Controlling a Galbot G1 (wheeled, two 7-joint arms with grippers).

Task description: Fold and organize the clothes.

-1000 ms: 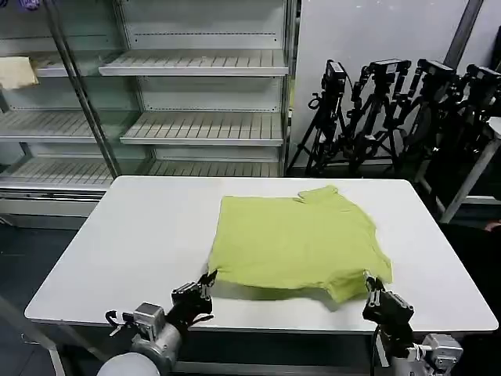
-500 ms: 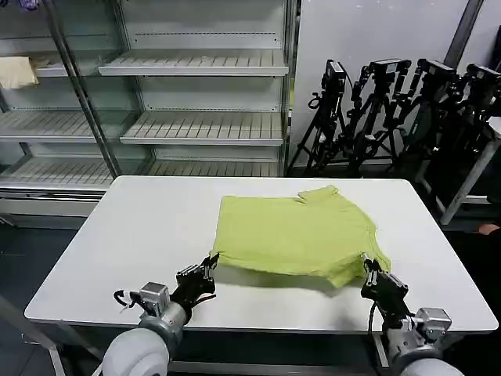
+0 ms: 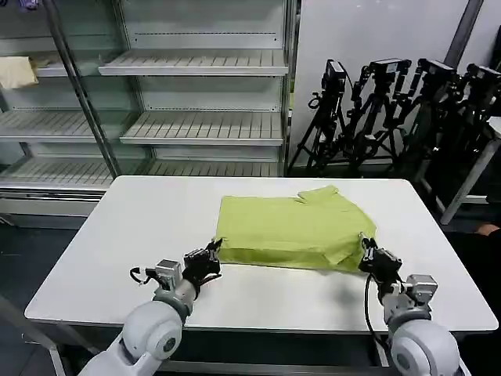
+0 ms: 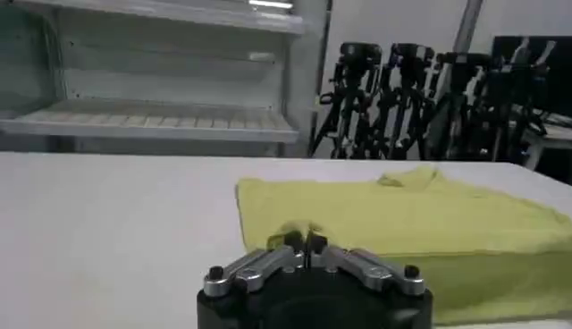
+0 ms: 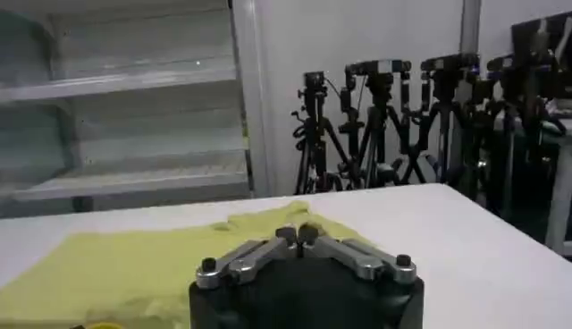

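The clothes are one lime yellow-green T-shirt [image 3: 293,227] lying folded on the white table [image 3: 133,235], right of centre. Its near edge is raised and doubled back over the rest. My left gripper [image 3: 213,252] is shut on the near left corner of the shirt, and my right gripper [image 3: 365,252] is shut on the near right corner. In the left wrist view the left gripper [image 4: 304,240] pinches a bit of yellow fabric, with the T-shirt [image 4: 402,219] spread beyond it. In the right wrist view the right gripper [image 5: 298,235] is closed at the edge of the T-shirt [image 5: 134,259].
Bare tabletop lies to the left of the shirt and along the front edge. Behind the table stands a glass-fronted shelf unit [image 3: 203,125] with a pale cream cloth [image 3: 16,72] on an upper shelf. Black camera tripods [image 3: 391,110] stand at the back right.
Both grippers have moved away from the table's front edge toward the far side, carrying the shirt's near edge up and over. The visible shirt has grown shorter front to back.
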